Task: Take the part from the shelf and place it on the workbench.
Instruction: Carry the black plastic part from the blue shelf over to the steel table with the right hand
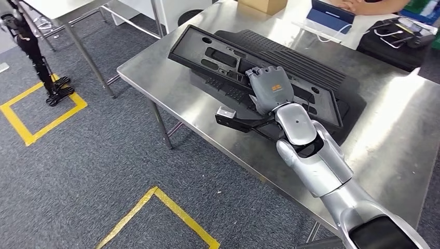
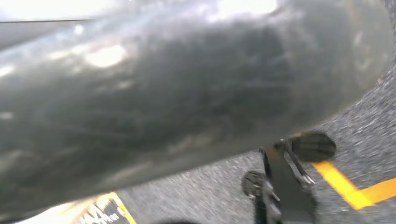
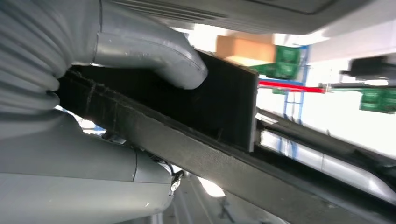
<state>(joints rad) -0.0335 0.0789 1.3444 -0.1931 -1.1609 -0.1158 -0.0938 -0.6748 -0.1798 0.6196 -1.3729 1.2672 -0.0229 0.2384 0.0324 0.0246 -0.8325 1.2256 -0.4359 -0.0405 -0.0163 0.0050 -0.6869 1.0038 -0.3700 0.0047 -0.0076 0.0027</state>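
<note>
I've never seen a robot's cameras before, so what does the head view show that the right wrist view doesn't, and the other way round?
Head view alone: the whole steel workbench, the grey carpet with yellow floor tape, the silver right arm, a cardboard box and a person's hands at the far edge. It shows the black part lying over another black panel.
Right wrist view alone: a close look at the thick grey thumb pressing on the part's edge.
Both: the right robot hand gripping the black part.
</note>
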